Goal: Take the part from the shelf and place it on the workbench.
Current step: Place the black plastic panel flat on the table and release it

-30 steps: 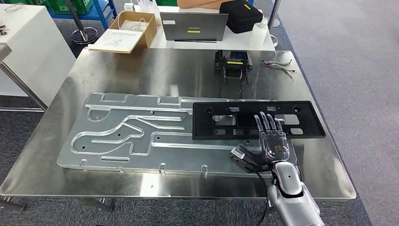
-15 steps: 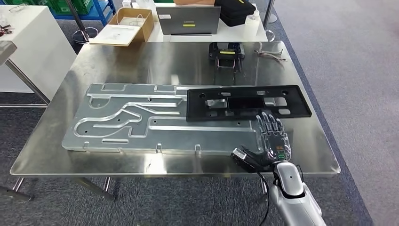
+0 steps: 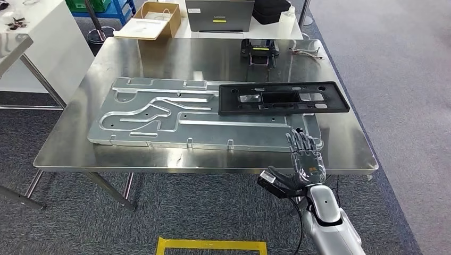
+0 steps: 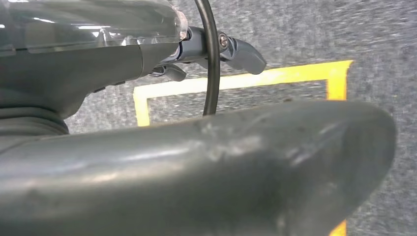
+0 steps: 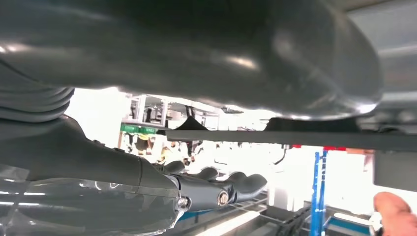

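Black part [image 3: 284, 98] on workbench [image 3: 106, 133] (flat); right hand [image 3: 305, 159] near, apparently released, fingers apart.

The shiny steel surface [image 3: 106, 154] is partly covered by a large embossed aluminium plate [image 3: 159, 114], with a flat black plastic frame [image 3: 282, 99] lying across its right end. Bare strips run along the near edge and both sides. At the far edge a small black device [image 3: 259, 52] and loose cables [image 3: 304, 51] stand in the way. The right hand [image 3: 304, 159], fingers spread and holding nothing, hovers at the near right edge.
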Tool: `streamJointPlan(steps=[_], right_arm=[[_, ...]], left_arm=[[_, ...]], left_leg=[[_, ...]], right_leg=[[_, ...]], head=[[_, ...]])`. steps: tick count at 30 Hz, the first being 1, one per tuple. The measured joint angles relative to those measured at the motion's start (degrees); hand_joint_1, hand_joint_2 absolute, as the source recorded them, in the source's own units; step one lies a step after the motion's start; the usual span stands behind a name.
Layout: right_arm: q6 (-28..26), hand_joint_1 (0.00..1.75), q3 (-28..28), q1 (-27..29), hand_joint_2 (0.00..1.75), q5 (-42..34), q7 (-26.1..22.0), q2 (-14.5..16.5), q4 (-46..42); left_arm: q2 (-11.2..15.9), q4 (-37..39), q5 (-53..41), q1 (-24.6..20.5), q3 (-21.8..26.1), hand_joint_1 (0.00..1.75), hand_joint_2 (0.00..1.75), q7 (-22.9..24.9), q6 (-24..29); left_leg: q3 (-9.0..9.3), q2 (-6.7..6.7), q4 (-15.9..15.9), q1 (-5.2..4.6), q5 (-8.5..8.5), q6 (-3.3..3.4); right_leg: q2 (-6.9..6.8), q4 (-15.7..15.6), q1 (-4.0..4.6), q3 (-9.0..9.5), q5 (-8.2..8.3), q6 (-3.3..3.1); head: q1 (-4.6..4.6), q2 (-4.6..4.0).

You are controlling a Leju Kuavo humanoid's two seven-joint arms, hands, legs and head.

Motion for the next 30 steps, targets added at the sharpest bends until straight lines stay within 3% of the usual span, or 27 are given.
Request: streamJointPlan(steps=[2, 3, 4, 5, 6, 8, 10, 11, 13, 14, 15, 18, 19, 20, 21, 23, 25, 26, 28, 29, 30], right_arm=[[-0.01, 0.0, -0.01, 0.12, 0.0, 0.06, 0.16, -0.02, 0.13], [-0.02, 0.0, -0.01, 0.21, 0.0, 0.11, 0.23, -0.03, 0.19], [-0.02, 0.0, -0.01, 0.34, 0.0, 0.16, 0.31, -0.03, 0.27], [-0.02, 0.0, -0.01, 0.49, 0.0, 0.21, 0.34, -0.03, 0.34], [-0.02, 0.0, -0.01, 0.6, 0.0, 0.26, 0.36, -0.02, 0.39], [-0.02, 0.0, -0.01, 0.6, 0.0, 0.28, 0.37, -0.01, 0.41], [-0.09, 0.0, 0.01, 0.43, 0.0, 0.32, 0.38, 0.0, 0.38], [-0.17, 0.0, 0.01, 0.47, 0.0, 0.31, 0.38, 0.0, 0.37], [-0.53, 0.0, 0.0, 1.11, 0.0, 0.08, 0.38, 0.05, 0.34], [-0.88, 0.0, -0.01, 1.62, 0.0, -0.13, 0.36, 0.16, 0.27], [-1.32, 0.0, -0.01, 2.18, 0.0, -0.36, 0.32, 0.3, 0.13], [-2.81, 0.0, -0.11, 4.3, 0.0, -1.16, 0.04, 0.76, -0.68], [-3.32, 0.0, -0.19, 5.23, 0.0, -1.71, -0.22, 0.93, -1.04], [-3.85, 0.0, -0.37, 6.26, 0.0, -2.5, -0.64, 1.14, -1.52], [-4.36, 0.0, -0.64, 7.37, 0.0, -3.46, -1.17, 1.37, -2.1], [-5.28, 0.0, -1.46, 9.66, 0.0, -6.37, -2.76, 2.03, -3.73], [-5.98, 0.0, -2.49, 12.14, 0.0, -10.91, -5.16, 2.9, -5.83], [-6.22, 0.0, -3.03, 13.4, 0.0, -13.7, -6.64, 3.42, -6.85], [-6.39, 0.0, -4.15, 16.06, 0.87, -19.46, -9.89, 4.48, -8.58], [-6.13, 0.0, -4.8, 17.36, 1.31, -22.75, -11.76, 5.0, -9.28], [-5.6, 0.0, -5.54, 18.67, 1.75, -26.33, -13.74, 5.57, -9.94]], left_arm=[[-0.01, 0.01, 0.01, 0.0, 0.02, 0.0, 0.0, 0.1, -0.01], [-0.01, 0.01, 0.01, 0.05, 0.03, 0.0, 0.0, 0.13, -0.01], [-0.01, 0.01, 0.01, 0.1, 0.04, 0.0, 0.0, 0.16, -0.01], [-0.01, 0.01, 0.01, 0.13, 0.06, 0.0, 0.0, 0.18, -0.01], [-0.01, 0.01, 0.02, 0.14, 0.08, 0.0, 0.0, 0.19, -0.01], [-0.02, 0.02, 0.02, 0.11, 0.11, 0.0, 0.0, 0.2, -0.01], [-0.05, 0.03, 0.06, 0.08, 0.14, 0.0, 0.0, 0.21, -0.01], [-0.07, 0.03, 0.11, 0.07, 0.18, 0.0, 0.0, 0.23, -0.01], [-0.08, 0.04, 0.35, 0.13, 0.33, 0.0, 0.0, 0.3, 0.03], [-0.09, 0.05, 0.47, 0.21, 0.43, 0.0, 0.0, 0.34, 0.06], [-0.14, 0.06, 0.59, 0.32, 0.5, 0.0, 0.0, 0.36, 0.11], [-0.27, 0.07, 0.9, 0.46, 0.79, 0.0, 0.0, 0.37, 0.34], [-0.27, 0.07, 0.98, 0.45, 0.95, 0.0, 0.0, 0.37, 0.43], [-0.27, 0.07, 1.05, 0.45, 1.13, 0.0, 0.0, 0.35, 0.51], [-0.28, 0.07, 1.1, 0.46, 1.28, 0.0, 0.0, 0.33, 0.59], [-0.29, 0.07, 1.29, 0.41, 1.52, 0.0, 0.0, 0.26, 0.84], [-0.31, 0.07, 1.68, 0.27, 1.81, 0.0, 0.0, 0.15, 1.13], [-0.33, 0.07, 1.94, 0.24, 2.04, 0.0, 0.0, 0.05, 1.24], [-0.44, 0.08, 2.4, 0.33, 2.67, 0.0, 0.0, -0.14, 1.36], [-0.53, 0.09, 2.64, 0.38, 2.99, 0.0, 0.0, -0.22, 1.4], [-0.61, 0.1, 2.83, 0.42, 3.29, 0.0, 0.0, -0.27, 1.44]], left_leg=[[-1.8, 0.16, -0.04, 0.02, 1.58, 0.53], [-2.85, 0.19, 0.01, 0.0, 2.37, 0.56], [-3.98, 0.21, 0.08, -0.02, 3.16, 0.51], [-5.08, 0.22, 0.16, -0.03, 3.92, 0.41], [-6.14, 0.22, 0.27, -0.03, 4.64, 0.27], [-7.79, 0.2, 0.55, -0.08, 5.87, -0.13], [-8.72, 0.2, 0.84, -0.21, 6.96, -0.71], [-8.93, 0.21, 0.82, -0.23, 7.56, -1.05], [-9.14, 0.17, 0.55, -0.15, 8.52, -1.79], [-9.43, 0.12, 0.91, -0.08, 7.86, -2.09], [-10.01, 0.07, 2.26, -0.02, 5.98, -2.37], [-12.76, 0.03, 12.37, 0.15, -2.65, -2.93], [-13.13, 0.03, 15.71, 0.15, -3.75, -3.06], [-12.72, 0.03, 17.61, 0.15, -3.38, -3.12], [-11.33, 0.03, 17.51, 0.15, -1.97, -3.1], [-5.59, -0.02, 11.52, 0.13, 0.07, -2.77], [0.22, -0.1, 3.39, -0.1, -1.25, -2.22], [1.61, -0.12, 1.07, -0.27, -2.15, -1.91], [1.53, -0.01, 0.0, -0.35, -1.81, -1.08], [1.15, 0.13, -0.19, -0.25, -1.22, -0.55], [0.58, 0.28, -0.38, -0.11, -0.49, 0.03]], right_leg=[[0.13, 6.21, -0.13, -1.64, -6.41, 0.5], [0.14, 9.76, -0.14, -2.26, -8.59, 0.7], [0.14, 12.43, -0.15, -2.31, -9.24, 0.82], [0.14, 13.66, -0.15, -1.65, -8.53, 0.85], [0.14, 13.05, -0.16, -0.01, -7.01, 0.79], [0.16, 6.96, -0.05, 5.94, -5.1, 0.38], [0.2, -0.87, 0.25, 11.85, -6.55, -0.38], [0.22, -3.21, 0.44, 13.35, -7.35, -0.75], [0.07, -4.53, 0.47, 13.29, -7.11, -1.51], [-0.06, -4.65, 0.39, 12.85, -6.43, -1.99], [-0.21, -4.78, 0.27, 12.25, -5.69, -2.48], [-0.42, -4.72, 0.35, 9.61, -3.47, -3.22], [-0.44, -4.58, 0.43, 8.61, -2.76, -3.21], [-0.47, -4.35, 0.48, 7.56, -2.11, -3.15], [-0.5, -4.03, 0.5, 6.5, -1.54, -3.05], [-0.52, -3.18, 0.52, 4.57, -0.62, -2.74], [-0.57, -2.47, 0.63, 3.45, 0.14, -2.2], [-0.61, -2.34, 0.65, 3.24, 0.55, -1.9], [-0.62, -2.48, 0.59, 3.1, 1.32, -1.22], [-0.44, -2.22, 0.53, 2.8, 0.85, -0.9], [-0.24, -1.2, 0.46, 2.25, -0.67, -0.62]], head=[[0.01, 0.0], [0.0, 0.0], [0.0, 0.0], [0.0, 0.0], [0.0, 0.0], [0.0, 0.0], [-0.01, 0.0], [-0.01, 0.0], [-0.01, 0.0], [-0.02, 0.0], [-0.01, 0.0], [-0.02, 0.0], [-0.03, 0.0], [-0.03, 0.0], [-0.03, 0.0], [-0.03, 0.0], [-0.03, 0.0], [-0.02, 0.0], [-0.01, 0.0], [-0.01, 0.0], [-0.01, 0.0]])
